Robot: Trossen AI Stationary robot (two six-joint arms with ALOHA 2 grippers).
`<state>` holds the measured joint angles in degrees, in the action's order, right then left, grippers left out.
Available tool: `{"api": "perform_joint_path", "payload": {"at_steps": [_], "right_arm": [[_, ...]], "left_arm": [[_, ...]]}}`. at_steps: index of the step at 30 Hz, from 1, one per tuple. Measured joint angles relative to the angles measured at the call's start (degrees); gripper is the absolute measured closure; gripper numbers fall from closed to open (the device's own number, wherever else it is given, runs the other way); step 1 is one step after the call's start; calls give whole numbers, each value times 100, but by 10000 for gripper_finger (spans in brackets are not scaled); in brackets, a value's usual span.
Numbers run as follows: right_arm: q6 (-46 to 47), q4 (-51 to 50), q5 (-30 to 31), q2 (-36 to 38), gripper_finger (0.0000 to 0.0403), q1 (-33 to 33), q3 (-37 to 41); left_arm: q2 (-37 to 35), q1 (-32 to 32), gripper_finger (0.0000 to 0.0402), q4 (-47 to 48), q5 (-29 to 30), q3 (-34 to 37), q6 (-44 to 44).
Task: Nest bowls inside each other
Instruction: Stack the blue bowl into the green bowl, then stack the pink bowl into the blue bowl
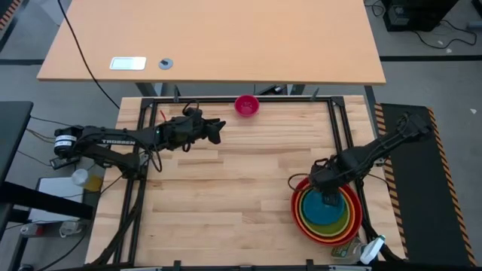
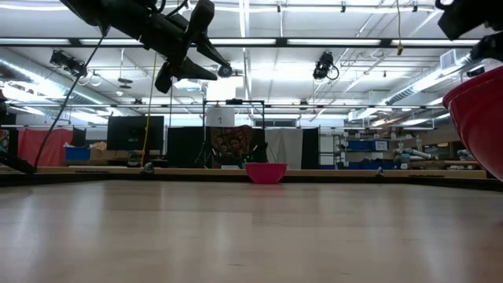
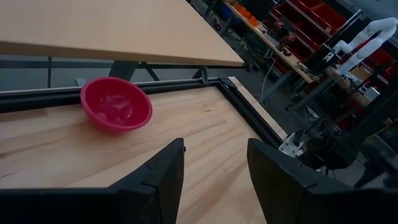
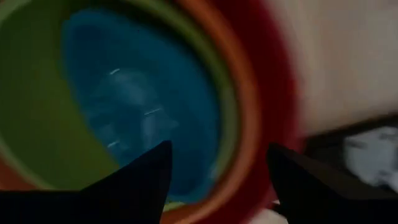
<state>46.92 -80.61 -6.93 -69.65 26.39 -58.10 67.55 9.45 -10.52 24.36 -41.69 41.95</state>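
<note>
The right gripper point(image 1: 329, 200) hangs with fingers spread wide and empty over the blue bowl point(image 1: 325, 210), which sits nested in the green bowl point(image 1: 309, 204), orange bowl point(image 1: 300, 209) and red bowl point(image 1: 296, 197) at the table's point(image 1: 241, 188) near right corner. The left gripper point(image 1: 221, 126) — only partly open, holding nothing — hovers near the far edge, pointing toward the pink bowl point(image 1: 246, 105), which stands alone well apart from the stack.

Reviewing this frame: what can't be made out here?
- Blue bowl: in the high view, the right gripper covers part of it.
- Red bowl: low view's edge cuts it; the nested bowls are hidden.
- Right wrist view: blurred; rims smear.
- Pink bowl: small in the high view; inside unreadable.
</note>
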Motion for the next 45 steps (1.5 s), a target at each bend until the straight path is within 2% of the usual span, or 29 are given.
{"api": "perform_joint_path", "payload": {"at_steps": [6, 16, 20, 24, 28, 30, 33, 37, 41, 45], "right_arm": [[332, -78, 862, 207, 141, 39, -44], [168, 353, 858, 204, 140, 174, 774], [138, -160, 815, 242, 143, 81, 468], [232, -456, 1314, 363, 146, 57, -75], [535, -473, 1982, 505, 147, 53, -379], [668, -448, 2270, 528, 147, 29, -416], [792, -384, 2347, 549, 147, -57, -429], [907, -112, 2303, 549, 148, -107, -429], [911, 257, 2292, 549, 148, -105, -429], [913, 466, 2388, 546, 149, -105, -434]], "left_arm": [[0, 0, 223, 0, -9, 0, -2], [0, -4, 223, 2, -332, 0, -13], [0, -5, 223, 4, -352, 0, -5], [77, 39, 223, -22, -631, -2, 397], [615, 161, 223, -44, -1212, -4, 900], [1022, 266, 223, -149, -1242, -4, 1397], [1638, 571, 223, -195, -1235, -220, 2055], [2327, 908, 223, 84, -1215, -1034, 1961], [3036, 1281, 223, 1160, -1122, -1994, 1563], [3654, 1680, 223, 1991, -1123, -2720, 1571]]}}
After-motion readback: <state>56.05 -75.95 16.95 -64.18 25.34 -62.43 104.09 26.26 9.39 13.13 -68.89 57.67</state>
